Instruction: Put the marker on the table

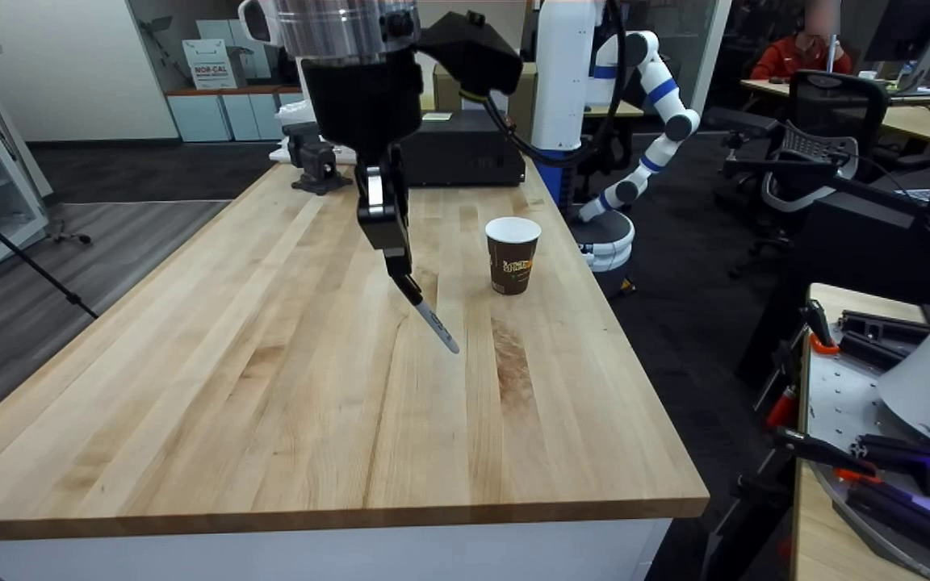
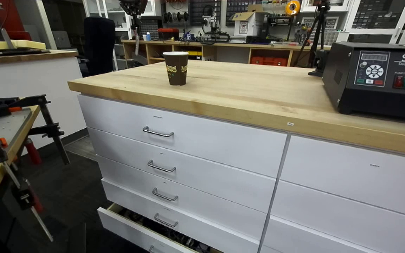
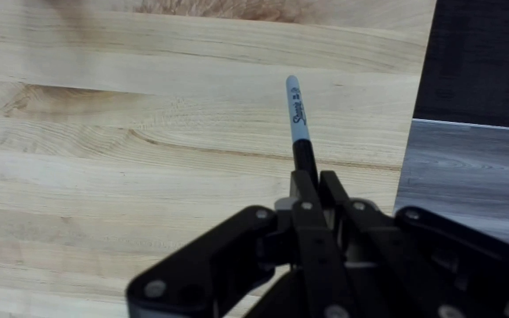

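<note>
The marker (image 1: 437, 328) is slim, with a grey printed body and a black end. My gripper (image 1: 407, 284) is shut on the black end and holds it tilted, grey end down, above the table (image 1: 271, 420). In the wrist view the black fingers (image 3: 313, 175) pinch the marker (image 3: 298, 110), which points away from them over the planks (image 3: 82, 185). In an exterior view the gripper (image 2: 137, 27) and the grey marker body (image 2: 137, 45) show beyond the paper cup, higher than the table top (image 2: 244, 79). The part of the marker between the fingers is hidden.
A brown paper cup (image 1: 511, 262) with a white rim stands upright near a long edge; it also shows in an exterior view (image 2: 177, 72). A black machine (image 1: 465, 153) and a small black stand (image 1: 320, 165) sit at the far end. A low drawer (image 2: 135, 225) is partly open.
</note>
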Robot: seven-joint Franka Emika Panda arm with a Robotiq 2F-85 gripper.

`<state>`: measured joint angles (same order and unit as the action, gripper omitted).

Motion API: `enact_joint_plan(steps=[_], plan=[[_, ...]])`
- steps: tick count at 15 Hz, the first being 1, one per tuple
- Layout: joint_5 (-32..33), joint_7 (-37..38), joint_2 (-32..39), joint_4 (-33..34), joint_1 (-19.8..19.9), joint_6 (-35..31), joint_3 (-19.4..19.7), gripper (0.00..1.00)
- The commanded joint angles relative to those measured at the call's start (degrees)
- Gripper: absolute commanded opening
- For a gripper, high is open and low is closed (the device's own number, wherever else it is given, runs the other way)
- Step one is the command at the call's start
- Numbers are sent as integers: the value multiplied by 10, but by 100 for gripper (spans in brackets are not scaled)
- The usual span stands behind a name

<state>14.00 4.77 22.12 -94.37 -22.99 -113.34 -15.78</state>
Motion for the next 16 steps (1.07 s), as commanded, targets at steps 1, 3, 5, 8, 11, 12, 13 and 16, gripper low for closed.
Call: enact_joint_plan(steps=[1, 3, 5, 8, 11, 12, 13, 16], plan=[[34, 28, 24, 16, -15, -16, 19, 2], [41, 31, 33, 20, -15, -16, 25, 2], [42, 32, 32, 18, -13, -14, 29, 34], [28, 15, 20, 9, -6, -3, 28, 53], [-32, -67, 10, -10, 22, 6, 7, 72], [-2, -26, 29, 11, 0, -5, 21, 53], [-14, -42, 29, 9, 4, -4, 19, 60], [-22, -57, 29, 7, 10, -3, 18, 72]])
